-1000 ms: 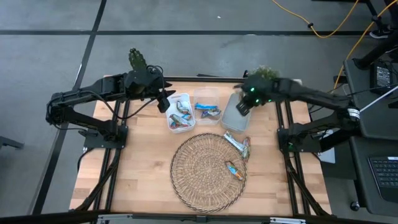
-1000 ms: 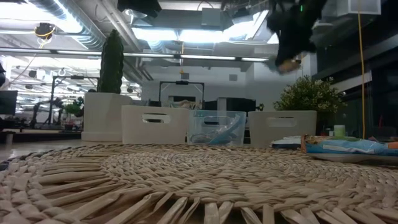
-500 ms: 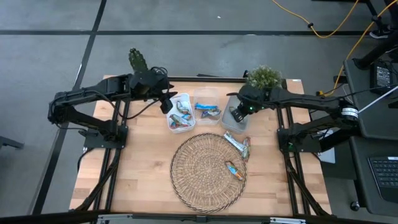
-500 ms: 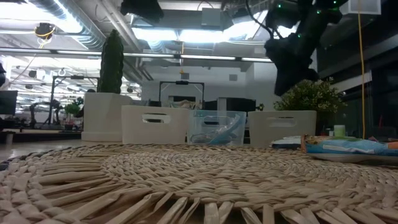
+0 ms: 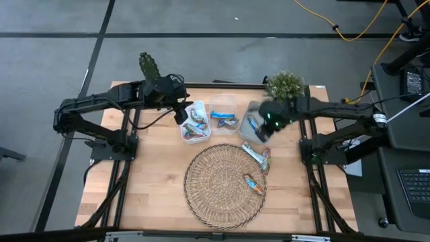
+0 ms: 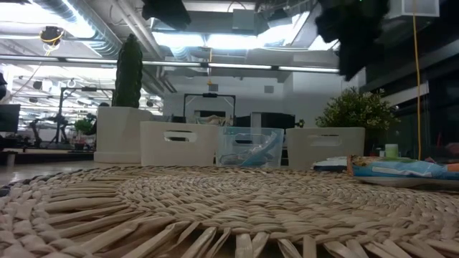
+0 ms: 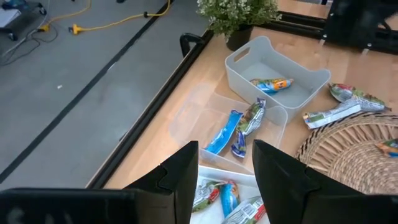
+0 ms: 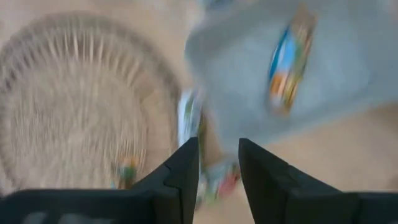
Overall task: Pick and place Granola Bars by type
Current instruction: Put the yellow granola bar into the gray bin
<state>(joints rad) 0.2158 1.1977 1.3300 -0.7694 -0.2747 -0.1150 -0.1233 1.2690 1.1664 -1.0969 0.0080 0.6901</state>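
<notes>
Along the tabletop's far edge, three tubs held bars: the right tub one orange bar. Both grippers' jaws stood released, empty.

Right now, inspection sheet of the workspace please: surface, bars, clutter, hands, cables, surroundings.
Surface: wooden table carrying a round woven mat.
Job's things: granola bars in three tubs; one orange-blue bar alone in the grey tub; blue bars in the clear tub; two bars at the mat's edge.
Clutter: nothing seen.
Hands: left hand open, above the white tub; right hand open, empty, over the grey tub.
Cables: yellow cable on the floor.
Surroundings: cactus, potted plant.
</notes>
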